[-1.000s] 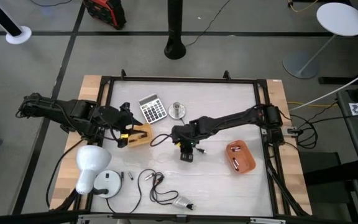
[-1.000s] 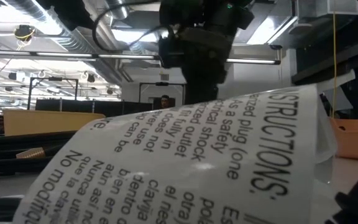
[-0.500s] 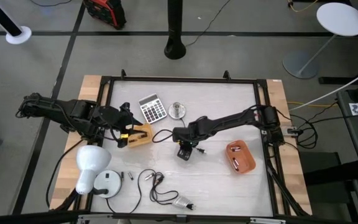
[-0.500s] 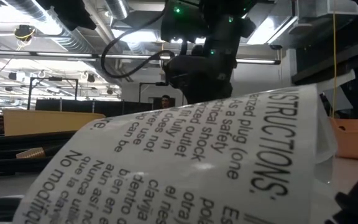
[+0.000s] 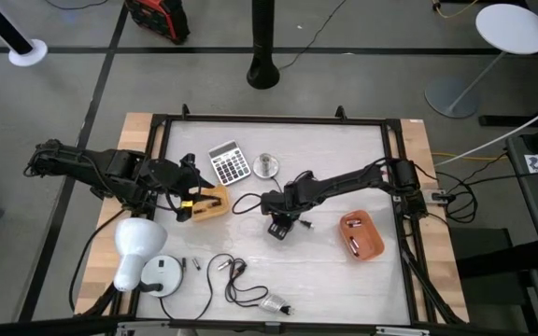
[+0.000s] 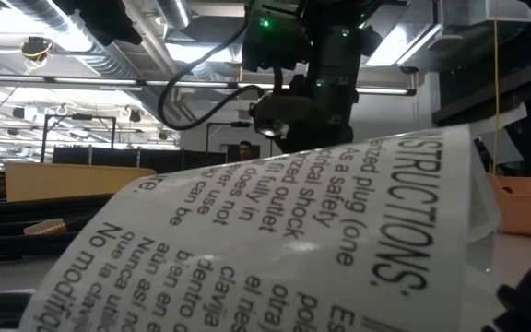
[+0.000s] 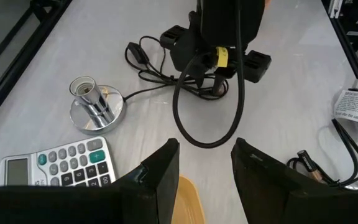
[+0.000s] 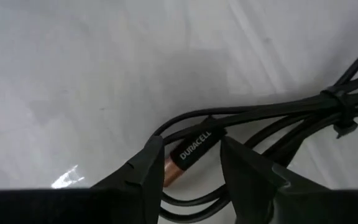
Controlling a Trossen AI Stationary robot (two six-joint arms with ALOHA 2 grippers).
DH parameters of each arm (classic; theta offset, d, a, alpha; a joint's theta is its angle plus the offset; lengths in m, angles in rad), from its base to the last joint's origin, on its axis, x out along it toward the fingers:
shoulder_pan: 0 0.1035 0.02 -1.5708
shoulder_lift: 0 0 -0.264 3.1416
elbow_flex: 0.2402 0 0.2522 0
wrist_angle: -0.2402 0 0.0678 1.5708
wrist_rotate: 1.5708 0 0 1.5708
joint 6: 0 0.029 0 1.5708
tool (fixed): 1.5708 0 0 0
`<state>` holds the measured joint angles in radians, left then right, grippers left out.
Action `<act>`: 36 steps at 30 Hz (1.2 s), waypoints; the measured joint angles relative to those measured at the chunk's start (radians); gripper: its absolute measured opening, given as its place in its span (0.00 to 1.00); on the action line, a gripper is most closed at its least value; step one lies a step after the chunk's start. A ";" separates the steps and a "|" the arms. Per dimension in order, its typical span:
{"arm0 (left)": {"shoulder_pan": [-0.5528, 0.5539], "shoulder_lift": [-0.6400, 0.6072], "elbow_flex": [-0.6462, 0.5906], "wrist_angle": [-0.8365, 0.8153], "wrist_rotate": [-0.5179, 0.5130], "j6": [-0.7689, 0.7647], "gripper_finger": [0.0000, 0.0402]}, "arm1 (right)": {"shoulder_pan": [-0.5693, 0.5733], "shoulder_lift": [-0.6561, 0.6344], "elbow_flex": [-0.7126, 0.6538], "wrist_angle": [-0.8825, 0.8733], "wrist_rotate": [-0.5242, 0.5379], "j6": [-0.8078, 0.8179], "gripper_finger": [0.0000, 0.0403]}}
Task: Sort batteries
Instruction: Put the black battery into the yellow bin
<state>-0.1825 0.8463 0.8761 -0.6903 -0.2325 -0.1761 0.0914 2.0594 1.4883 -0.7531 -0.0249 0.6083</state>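
Your right gripper [image 8: 190, 163] is low at mid-bench, jaws open astride a battery [image 8: 188, 154] lying against the black cable [image 8: 278, 112], not yet closed on it. Your left gripper [image 7: 204, 165] waits, jaws open, over the wooden tray [image 5: 211, 203] at left. More batteries lie in the orange tray [image 5: 362, 235] at right.

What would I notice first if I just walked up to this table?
Probably the right pincer in the middle of the table, open around a battery lying among black cables. Then the white lamp at the left front corner, and the orange tray with batteries on the right.
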 joint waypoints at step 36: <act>0.000 0.001 0.000 -0.006 0.000 0.000 0.34 | 0.000 0.070 0.025 -0.008 0.041 -0.101 0.05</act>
<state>-0.1826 0.8471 0.8761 -0.6960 -0.2325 -0.1761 0.0914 2.1297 1.5137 -0.7608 0.0166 0.5073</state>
